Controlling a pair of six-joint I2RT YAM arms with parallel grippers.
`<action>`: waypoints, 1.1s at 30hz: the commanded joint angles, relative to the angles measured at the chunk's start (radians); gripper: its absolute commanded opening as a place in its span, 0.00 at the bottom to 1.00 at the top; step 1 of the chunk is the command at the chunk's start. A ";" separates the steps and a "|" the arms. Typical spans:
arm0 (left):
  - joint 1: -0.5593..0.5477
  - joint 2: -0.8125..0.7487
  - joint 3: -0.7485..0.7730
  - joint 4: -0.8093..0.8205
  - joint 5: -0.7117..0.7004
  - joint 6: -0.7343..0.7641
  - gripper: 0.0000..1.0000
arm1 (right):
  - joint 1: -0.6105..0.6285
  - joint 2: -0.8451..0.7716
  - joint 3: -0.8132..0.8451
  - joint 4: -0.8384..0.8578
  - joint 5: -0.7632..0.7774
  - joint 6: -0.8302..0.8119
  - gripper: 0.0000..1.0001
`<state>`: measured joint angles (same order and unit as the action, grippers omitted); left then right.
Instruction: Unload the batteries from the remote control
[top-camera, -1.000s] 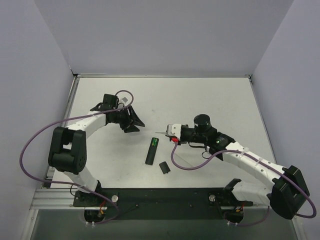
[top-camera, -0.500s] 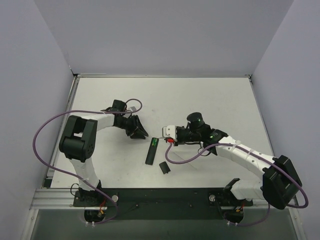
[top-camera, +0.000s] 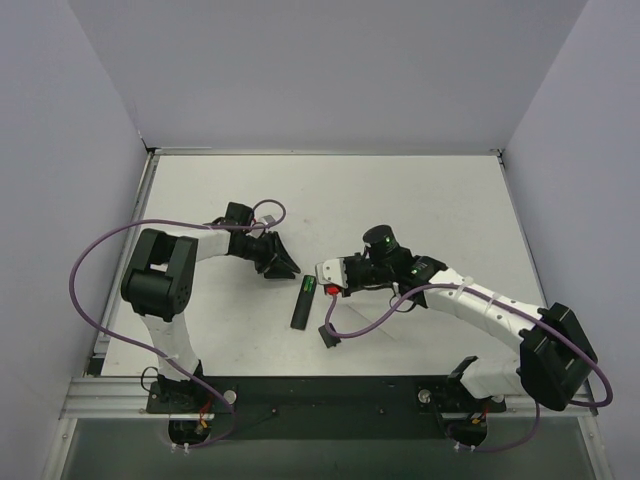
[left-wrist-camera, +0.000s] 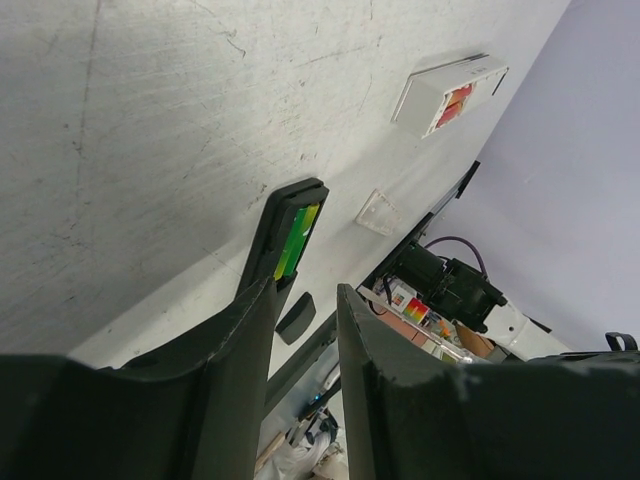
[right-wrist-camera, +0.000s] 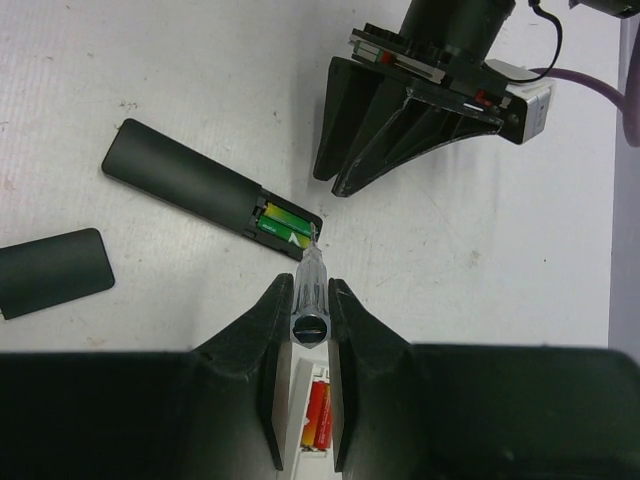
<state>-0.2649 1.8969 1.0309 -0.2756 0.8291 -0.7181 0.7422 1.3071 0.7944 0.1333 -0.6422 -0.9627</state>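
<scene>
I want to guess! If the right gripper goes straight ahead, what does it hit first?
The stick in the right gripper would likely poke the batteries in the remote first.

No writing is legible anywhere (the print on the batteries (right-wrist-camera: 281, 224) is too small to read).

light: even, bright | shadows: soft, faint | wrist foregrounds: dark, perhaps blurred
</scene>
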 joint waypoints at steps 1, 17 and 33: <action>0.006 0.005 0.000 0.046 0.039 -0.004 0.41 | 0.013 0.020 0.057 -0.050 -0.036 -0.060 0.00; 0.003 0.053 0.001 0.055 0.042 -0.026 0.34 | 0.040 0.078 0.109 -0.123 -0.043 -0.149 0.00; -0.056 0.105 0.020 0.102 0.093 -0.047 0.34 | 0.079 0.000 0.025 -0.066 0.056 -0.084 0.00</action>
<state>-0.3157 1.9965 1.0271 -0.2134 0.8886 -0.7708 0.8108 1.3670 0.8326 0.0425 -0.5873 -1.0679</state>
